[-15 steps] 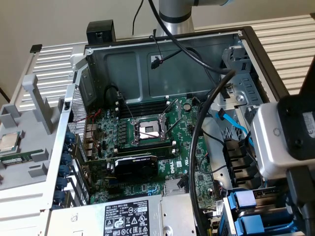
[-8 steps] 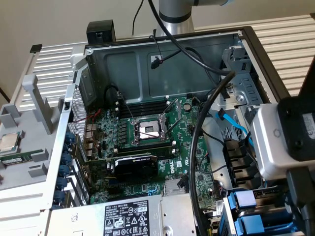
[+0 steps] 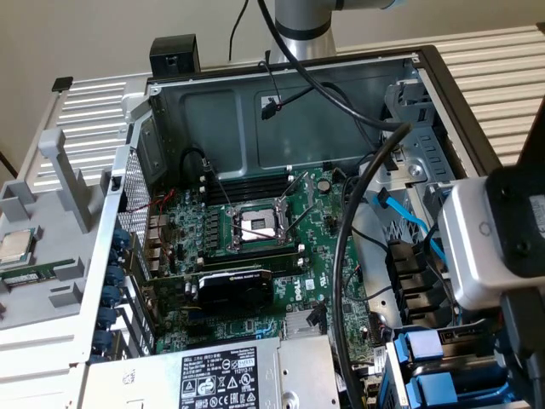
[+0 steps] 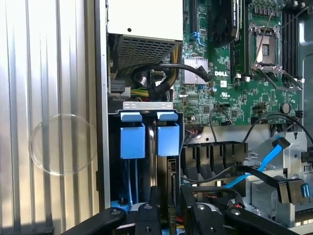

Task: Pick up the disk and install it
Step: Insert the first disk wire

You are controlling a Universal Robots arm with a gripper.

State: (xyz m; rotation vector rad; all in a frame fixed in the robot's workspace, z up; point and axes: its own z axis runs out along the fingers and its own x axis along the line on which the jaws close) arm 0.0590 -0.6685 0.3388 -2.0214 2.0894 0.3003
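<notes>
The disk (image 4: pixel 171 172) stands edge-on in the case's drive bay, a dark slab topped by its blue plastic frame (image 4: pixel 167 139). My gripper (image 4: pixel 170 198) reaches for it from the near side, with one black finger (image 4: pixel 155 203) at each flank of the slab but not yet touching it. A second blue-framed drive (image 4: pixel 132 140) sits right beside it in the neighbouring slot. In the exterior view the arm's white wrist housing (image 3: pixel 481 247) hangs over the bay, and the blue frames (image 3: pixel 423 348) show below it at the lower right.
The open case holds the green motherboard (image 3: pixel 255 256) with its processor socket (image 3: pixel 255 226), a black graphics card (image 3: pixel 234 285) and the grey power-supply box (image 3: pixel 221 375). A blue data cable (image 4: pixel 266 159) and black cables (image 4: pixel 161 73) lie close to the bay. A loose processor chip (image 3: pixel 15 247) rests outside the case.
</notes>
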